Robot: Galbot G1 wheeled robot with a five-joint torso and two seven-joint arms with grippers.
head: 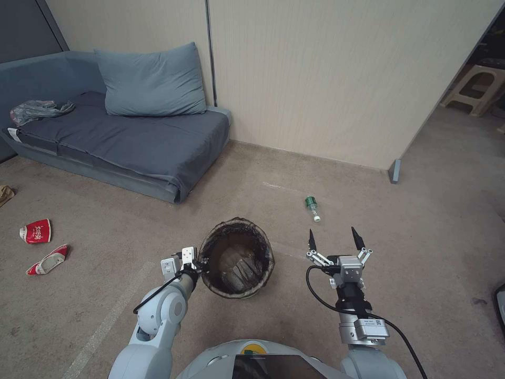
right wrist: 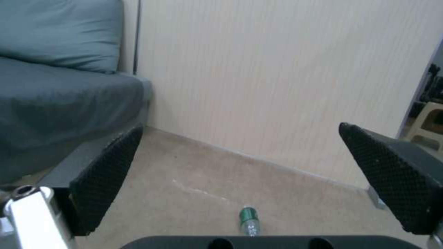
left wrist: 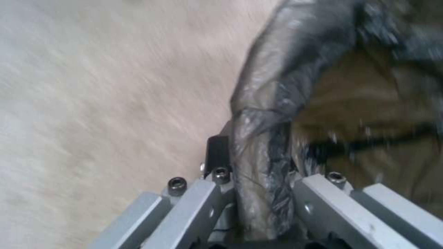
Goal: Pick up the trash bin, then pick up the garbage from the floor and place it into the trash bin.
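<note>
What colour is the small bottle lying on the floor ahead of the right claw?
Green, with a clear neck end; the bottle shows best in the head view.

Even, dim indoor light; left wrist view heavily motion-blurred.

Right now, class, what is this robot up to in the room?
The robot's left hand grips the rim of the lined trash bin, holding it in front of its body. Its right hand is open and empty, pointed toward a small green bottle lying on the carpet ahead. Crushed red cups lie farther left.
</note>
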